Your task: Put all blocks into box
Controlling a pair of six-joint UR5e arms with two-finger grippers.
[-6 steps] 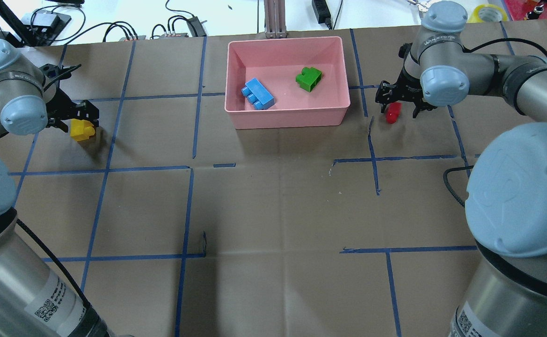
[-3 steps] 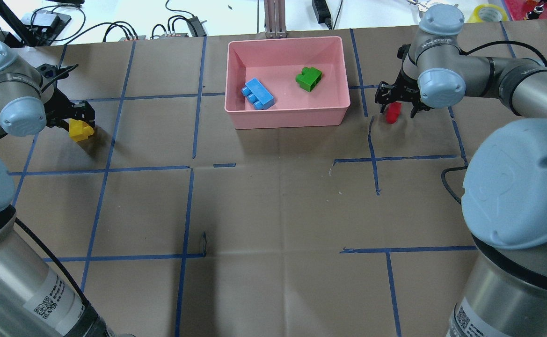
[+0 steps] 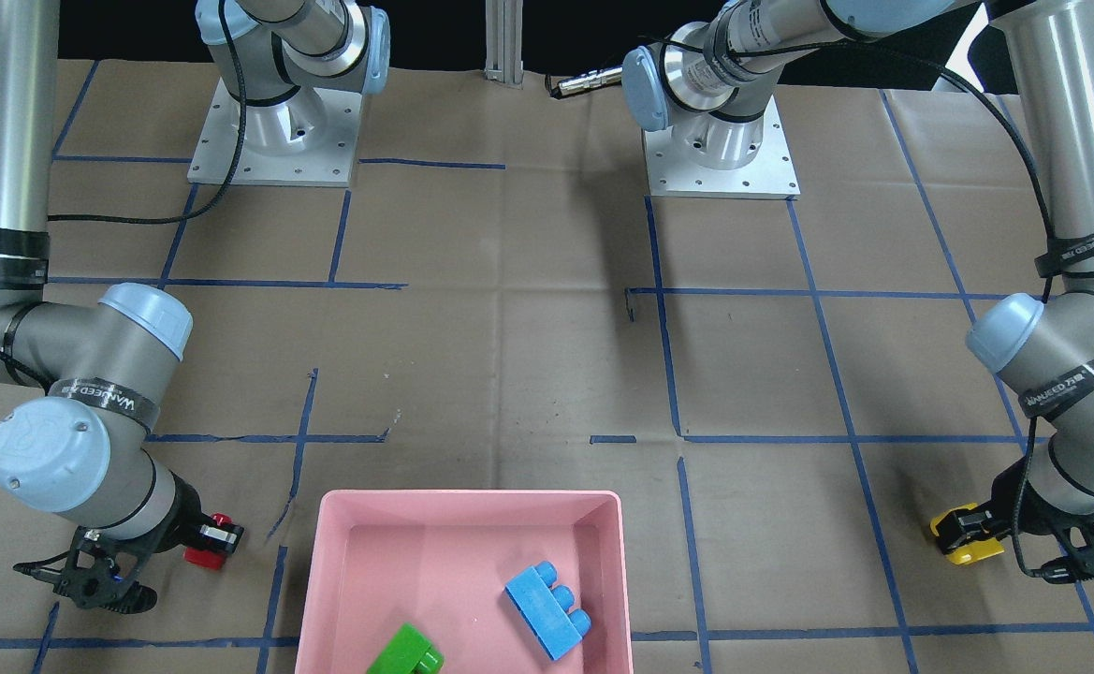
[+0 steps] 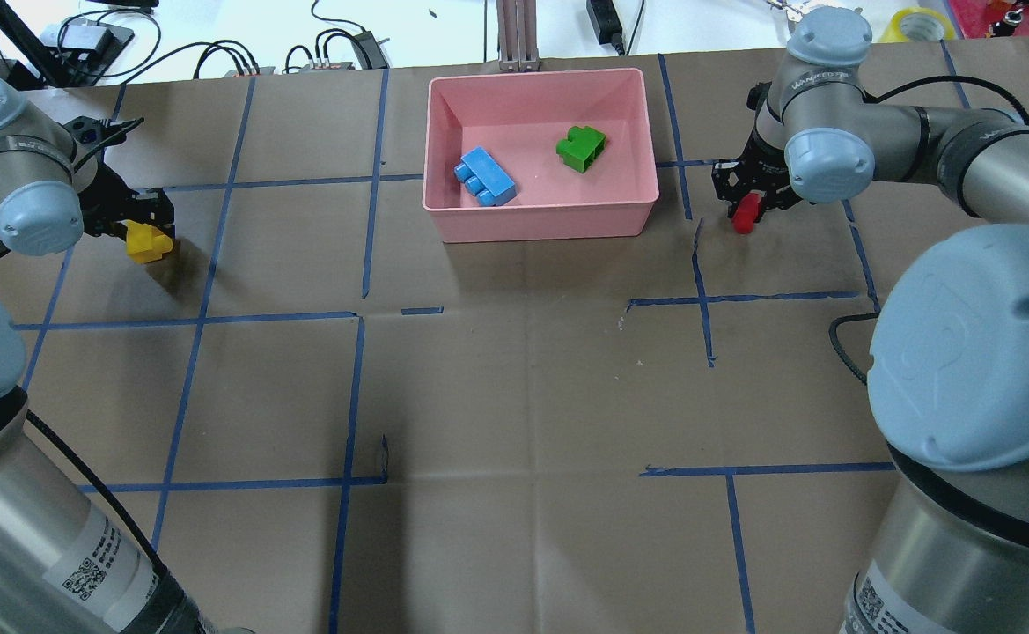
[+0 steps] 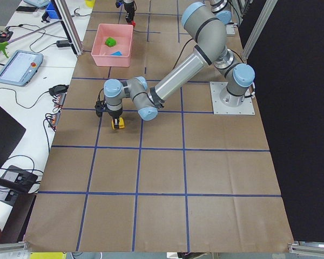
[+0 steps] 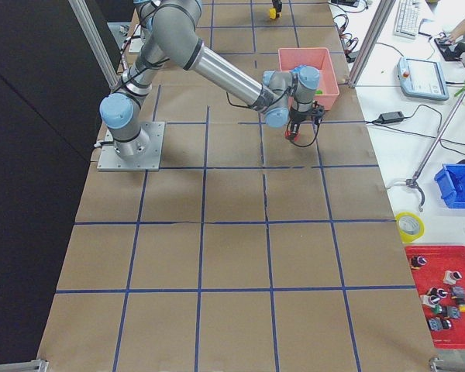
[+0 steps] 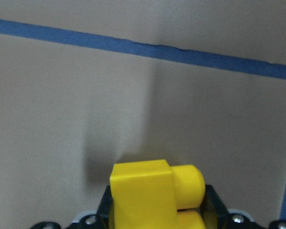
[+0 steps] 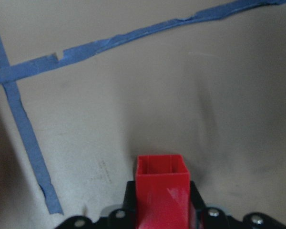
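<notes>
The left gripper point(image 4: 146, 231) pinches the yellow block point(image 4: 146, 245) well left of the box point(image 4: 540, 76), the right gripper point(image 4: 747, 204) pinches the red block point(image 4: 745, 217) near its right side, both low over the table point(image 4: 514, 396); with the blue block point(image 4: 485, 176) and green block point(image 4: 581, 148) inside, half is done.

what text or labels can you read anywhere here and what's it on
Right arm's lettered band: too blurred to read.
Left arm's lettered band: too blurred to read.
Left arm's QR sticker: print too small.
Right arm's QR sticker: print too small.
Nothing else carries text.
</notes>
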